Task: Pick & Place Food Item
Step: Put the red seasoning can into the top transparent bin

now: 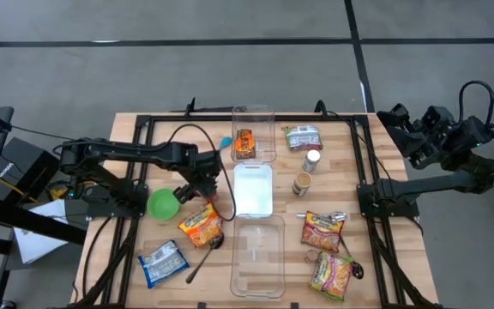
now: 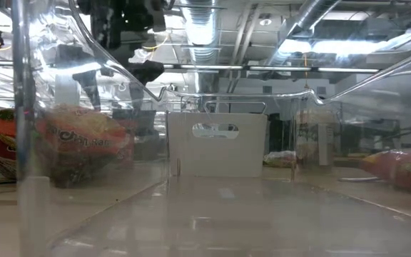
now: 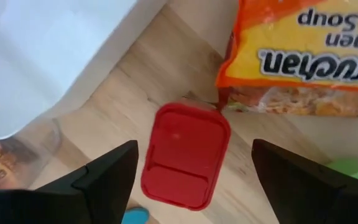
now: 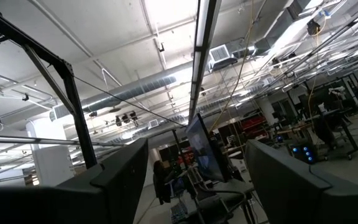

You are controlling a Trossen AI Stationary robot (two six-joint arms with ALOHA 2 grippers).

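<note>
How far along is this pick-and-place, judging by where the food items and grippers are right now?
Early stage. One snack packet already sits in the far clear bin; the near clear bin looks empty. The left gripper is open above a small red container beside the orange ramen pack, nothing grasped. The right gripper is raised off the table. Other packets remain.

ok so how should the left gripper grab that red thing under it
Come straight down on the red container, which stands upright on the table, and close the open left gripper across its two long sides. The fingers already stand either side; the ramen pack touches one corner, so avoid that end.
</note>
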